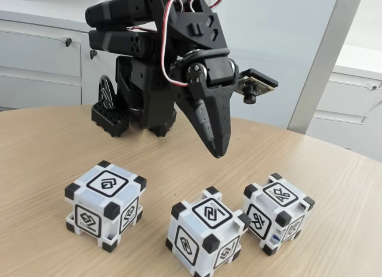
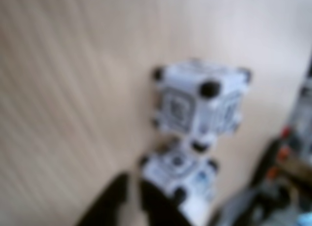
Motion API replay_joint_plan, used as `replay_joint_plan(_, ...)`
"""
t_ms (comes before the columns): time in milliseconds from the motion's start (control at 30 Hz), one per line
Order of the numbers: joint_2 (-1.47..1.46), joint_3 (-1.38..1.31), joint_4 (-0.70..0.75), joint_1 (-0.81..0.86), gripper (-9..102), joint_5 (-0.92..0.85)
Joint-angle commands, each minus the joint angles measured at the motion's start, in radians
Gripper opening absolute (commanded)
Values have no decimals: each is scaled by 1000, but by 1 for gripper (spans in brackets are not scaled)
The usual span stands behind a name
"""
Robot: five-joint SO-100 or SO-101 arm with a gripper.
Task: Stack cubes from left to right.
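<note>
Three white cubes with black corners and black-framed glyphs sit in a row on the wooden table (image 1: 48,151) in the fixed view: the left cube (image 1: 105,205), the middle cube (image 1: 209,238) and the right cube (image 1: 277,212), the last two almost touching. My black gripper (image 1: 218,151) hangs point-down above the table behind the middle cube, clear of all of them, its jaws together and holding nothing. The blurred wrist view shows two cubes, one (image 2: 200,99) beyond another (image 2: 183,175), with my gripper (image 2: 134,183) at the bottom edge just left of the nearer one.
The arm's base (image 1: 119,116) stands at the back of the table. White cabinets (image 1: 42,62) and a slanted white post (image 1: 322,62) lie beyond the table's curved far edge. Bare wood stretches left of the cubes.
</note>
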Motion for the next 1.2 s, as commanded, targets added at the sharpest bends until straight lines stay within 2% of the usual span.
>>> replay_joint_plan(0,57,-5,-2,2,0,-12)
replay_joint_plan(1167,57,-5,-2,9,0,2)
